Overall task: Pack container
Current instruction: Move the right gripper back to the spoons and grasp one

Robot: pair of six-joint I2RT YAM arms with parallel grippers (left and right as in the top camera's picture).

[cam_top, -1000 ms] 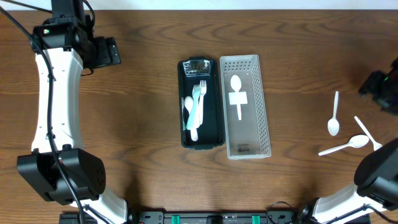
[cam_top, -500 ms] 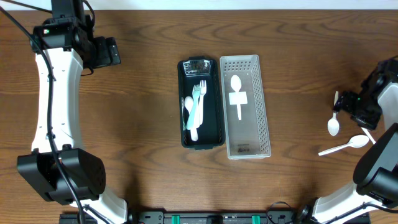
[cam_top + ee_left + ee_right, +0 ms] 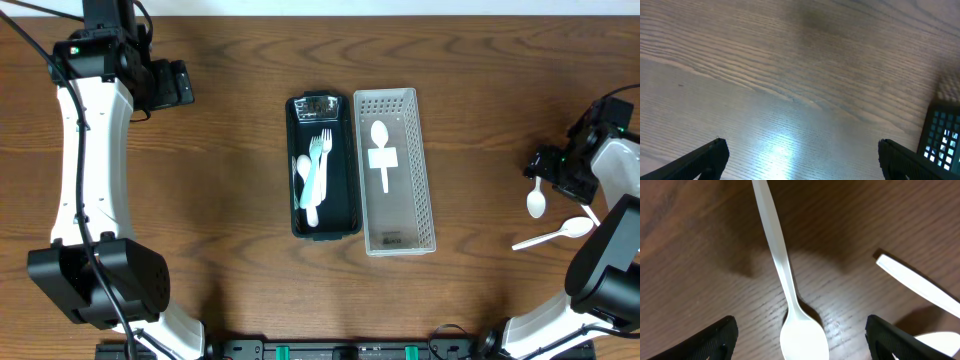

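While the right gripper [image 3: 800, 330] hangs low over the table [image 3: 700, 240], its jaws stand wide apart and hold nothing. A white plastic spoon [image 3: 785, 280] lies flat between them, with its bowl midway between the two fingertips and its handle running straight out ahead of the jaws. Just outside one jaw lies the flat handle of another utensil [image 3: 915, 282], near the spoon but not touching it, and a second spoon [image 3: 555, 235] lies close by on that same side. Well away from these jaws, at the middle of the table, a black tray [image 3: 335, 218] holding two forks and a spoon sits touching a whitish-grey perforated basket [image 3: 425, 170] holding one spoon (either could be the container to pack). The left gripper [image 3: 802, 157] is also spread wide, with only bare wood between its jaws, far from all the cutlery. The spoon looks very light, thin and smooth, stiff enough to lift by one point yet likely to skid or flip if pressed unevenly. Its rounded bowl would probably squirt out of a pinch, so the better hold seems to be across the narrow neck or lower handle, slightly ahead of where the fingertips now sit. Closing carelessly could also nudge the neighbouring handle.
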